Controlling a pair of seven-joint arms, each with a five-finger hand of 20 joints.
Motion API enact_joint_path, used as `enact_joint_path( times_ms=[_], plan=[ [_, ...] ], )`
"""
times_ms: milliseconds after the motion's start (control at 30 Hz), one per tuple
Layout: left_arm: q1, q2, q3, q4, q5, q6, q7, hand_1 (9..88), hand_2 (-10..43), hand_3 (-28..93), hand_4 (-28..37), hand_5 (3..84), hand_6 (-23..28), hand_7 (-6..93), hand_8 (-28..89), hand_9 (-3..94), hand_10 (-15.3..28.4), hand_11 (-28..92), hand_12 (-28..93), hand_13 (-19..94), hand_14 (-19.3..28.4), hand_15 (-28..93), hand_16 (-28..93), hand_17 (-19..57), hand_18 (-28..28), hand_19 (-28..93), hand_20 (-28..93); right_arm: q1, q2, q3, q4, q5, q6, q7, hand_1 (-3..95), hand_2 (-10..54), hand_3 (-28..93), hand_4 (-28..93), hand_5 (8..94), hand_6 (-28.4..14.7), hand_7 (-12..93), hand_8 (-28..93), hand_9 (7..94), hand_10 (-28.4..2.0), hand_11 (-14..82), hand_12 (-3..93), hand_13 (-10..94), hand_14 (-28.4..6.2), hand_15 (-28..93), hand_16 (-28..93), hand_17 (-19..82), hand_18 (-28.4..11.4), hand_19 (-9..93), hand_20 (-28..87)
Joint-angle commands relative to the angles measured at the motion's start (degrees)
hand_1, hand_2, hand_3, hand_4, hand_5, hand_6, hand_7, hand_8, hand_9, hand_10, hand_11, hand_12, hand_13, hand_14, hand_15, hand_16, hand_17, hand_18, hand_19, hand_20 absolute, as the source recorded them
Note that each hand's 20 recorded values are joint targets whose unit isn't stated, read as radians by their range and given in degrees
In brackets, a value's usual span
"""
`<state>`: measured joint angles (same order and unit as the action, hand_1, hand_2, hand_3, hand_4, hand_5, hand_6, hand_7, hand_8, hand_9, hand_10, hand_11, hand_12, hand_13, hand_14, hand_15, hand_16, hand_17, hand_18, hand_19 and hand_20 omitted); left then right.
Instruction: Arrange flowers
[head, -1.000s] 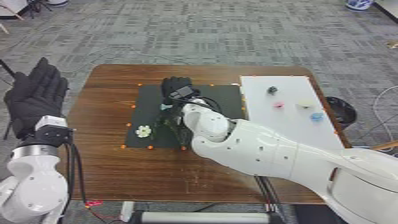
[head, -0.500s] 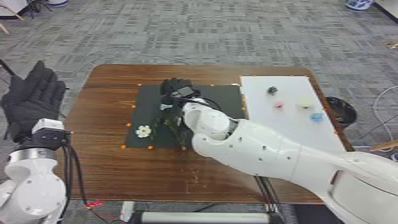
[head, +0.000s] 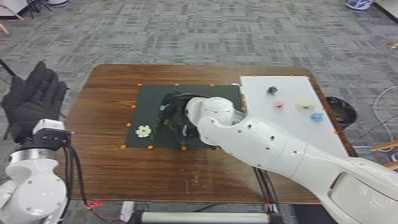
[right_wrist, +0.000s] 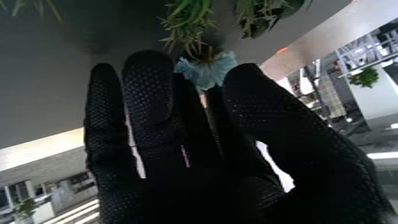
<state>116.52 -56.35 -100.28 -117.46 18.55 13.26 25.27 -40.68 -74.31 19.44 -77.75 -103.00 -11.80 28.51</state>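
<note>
In the head view my right hand is over the black mat, its outline hard to separate from the mat and dark greenery. A white flower lies near the mat's left edge. The right wrist view has my right hand with its fingers straight and the thumb apart. Just beyond the fingertips is a pale blue flower, partly covered by them, with green foliage behind it. Whether the hand touches the flower is unclear. My left hand is held open off the table's left side.
On the brown table, a white board at the right bears a dark green piece, a pink flower, a cream flower and a blue flower. A dark bin stands beyond the table's right edge.
My right hand has turned and come down closer to the mat. The white flower has stayed in place, and my left hand is nearly still.
</note>
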Motion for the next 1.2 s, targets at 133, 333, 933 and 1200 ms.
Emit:
enact_joint_path(
  times_ms=[133, 333, 933, 1200],
  plan=[
    [0.4, -0.61, 0.03, -0.2, 0.24, -0.05, -0.27, 22.1, 21.5, 70, -28.3, 38.4, 8.9, 6.0, -7, 23.5, 12.8, 16, 5, 15, 8.2, 10, -7, -4.0, 6.0, 23, 2, 0.4, -0.1, -0.3, -0.5, -0.6, 1.5, -0.3, 33.8, 17.0, 85, -15, 38.8, -3.9, 15, -11, 44.5, -9.9, 14.1, 11.7, 55, -12.0, 73, 32, 18, -19.2, 65, 28],
    [0.5, -0.59, 0.19, -0.22, 0.21, 0.02, -0.17, 22.3, 21.4, 70, -28.3, 38.6, 9.0, 6.3, -7, 23.7, 12.8, 16, 5, 15, 8.5, 11, -7, -4.2, 6.5, 24, 2, 0.6, 0.5, -0.8, -0.9, -0.5, 4.6, -1.2, 34.2, 16.4, 85, -16, 39.0, -3.4, 15, -11, 45.1, -10.0, 13.9, 11.7, 55, -11.5, 70, 31, 17, -19.4, 63, 27],
    [0.9, -0.96, -0.12, -0.27, 1.57, 0.68, -3.19, 22.4, 21.0, 71, -28.3, 38.8, 9.1, 6.3, -7, 24.0, 13.0, 16, 5, 16, 9.0, 11, -6, -4.5, 7.2, 25, 2, -3.9, 6.1, 7.7, -11.7, -1.7, 2.4, -1.7, 31.3, 10.3, 84, -16, 33.2, -3.8, 13, -11, 38.1, -17.9, 10.6, 13.2, 53, -14.0, 75, 26, 18, -20.0, 64, 25],
    [0.4, 1.65, -1.21, 0.37, 2.43, 1.72, -5.55, 22.7, 20.6, 71, -28.3, 38.8, 9.0, 6.3, -7, 23.8, 12.8, 16, 5, 16, 8.8, 10, -6, -4.5, 7.2, 25, 2, -15.2, 15.6, 25.1, -23.8, -12.0, -2.6, -5.9, 31.8, 6.8, 80, -19, 39.3, -3.3, 12, -10, 43.7, -12.4, 11.2, 12.6, 53, -15.0, 74, 25, 19, -20.6, 66, 26]
  ],
)
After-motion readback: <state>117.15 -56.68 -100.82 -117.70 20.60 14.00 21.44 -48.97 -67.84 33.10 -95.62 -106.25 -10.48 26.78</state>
